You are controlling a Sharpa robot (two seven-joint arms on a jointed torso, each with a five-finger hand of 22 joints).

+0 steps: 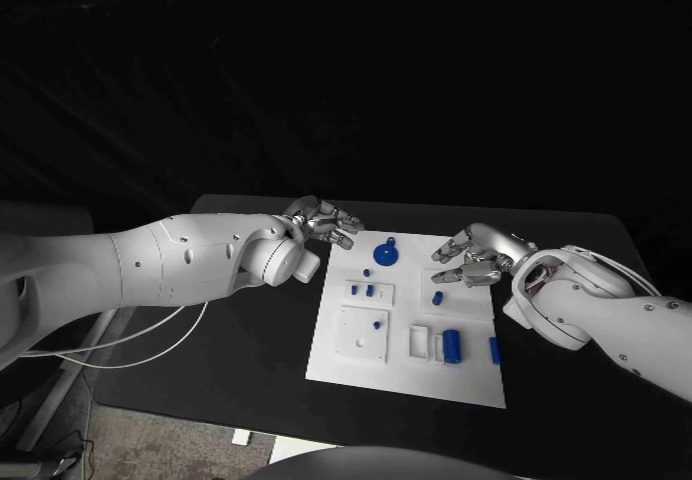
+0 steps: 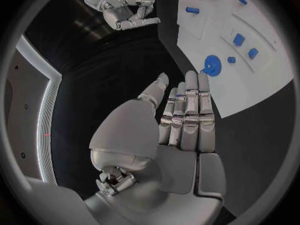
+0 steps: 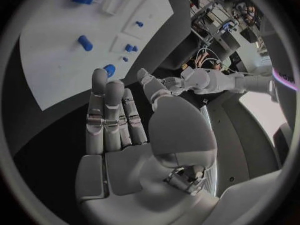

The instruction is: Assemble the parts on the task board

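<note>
The white task board (image 1: 418,380) lies in the middle of the black table. A round blue part (image 1: 387,253) sits near its far edge, and several small blue parts lie further forward, among them a peg (image 1: 438,297) and a longer piece (image 1: 453,345). My left hand (image 1: 325,220) hovers just off the board's far left corner, holding nothing. My right hand (image 1: 476,258) hangs over the board's far right edge, also holding nothing. In the left wrist view the left hand (image 2: 184,120) has straight fingers, with the round part (image 2: 212,65) beyond them. In the right wrist view the right hand (image 3: 119,125) is tilted down above the board (image 3: 56,60).
The black table (image 1: 216,350) has bare surface left of the board and a narrow strip at its front. A white cable (image 1: 144,335) hangs from my left arm beside the table's left edge. White raised fixtures (image 1: 364,333) stand on the board.
</note>
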